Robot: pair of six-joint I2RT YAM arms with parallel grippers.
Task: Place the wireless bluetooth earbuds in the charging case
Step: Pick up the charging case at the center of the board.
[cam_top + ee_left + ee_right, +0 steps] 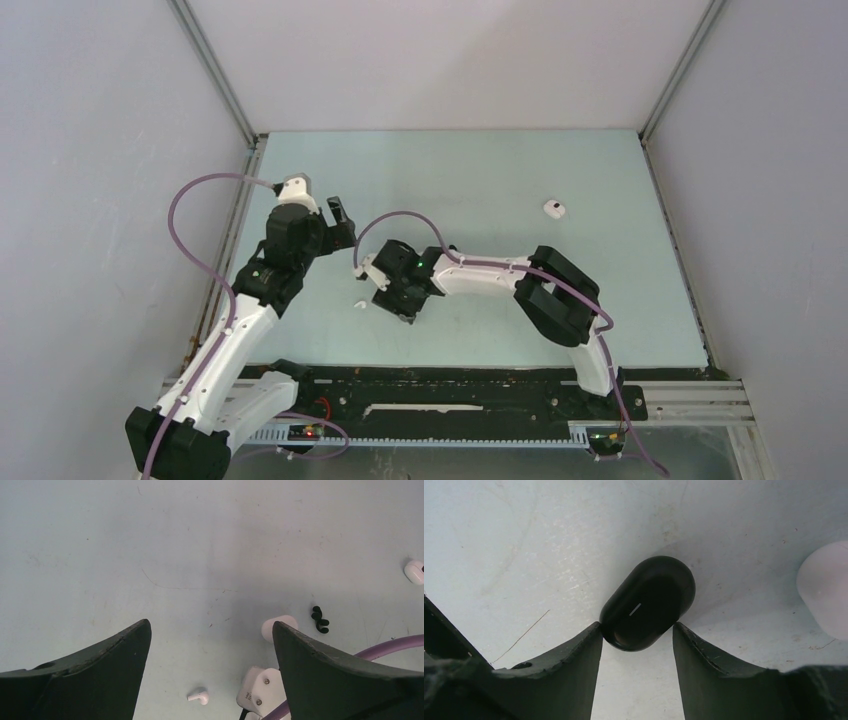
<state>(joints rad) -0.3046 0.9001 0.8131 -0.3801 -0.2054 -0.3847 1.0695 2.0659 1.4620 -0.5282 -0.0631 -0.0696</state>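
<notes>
The right gripper point(636, 634) is part open around the near end of the black charging case point(647, 602). Its fingertips stand on either side, not yet pressing on it, and the rest of the case lies flat on the table beyond them. A pale rounded shape point(824, 587) at the right is blurred and cut off by the frame, so I cannot tell what it is.

In the left wrist view, the left gripper point(211, 625) is spread wide over bare table and holds nothing. A white earbud point(198, 696) lies between its fingers, near the bottom edge. A white case point(278, 625) is half hidden behind the right-hand finger, and the black earbuds point(320, 619) lie just beside it. A white rounded piece point(414, 571) is clipped by the right edge.

From above, the right wrist hides the black case and its own fingertips. The left arm is close to the table's point(480, 170) left edge. A lone white item point(553, 208) lies far right, well apart from both arms, with open surface around it.
</notes>
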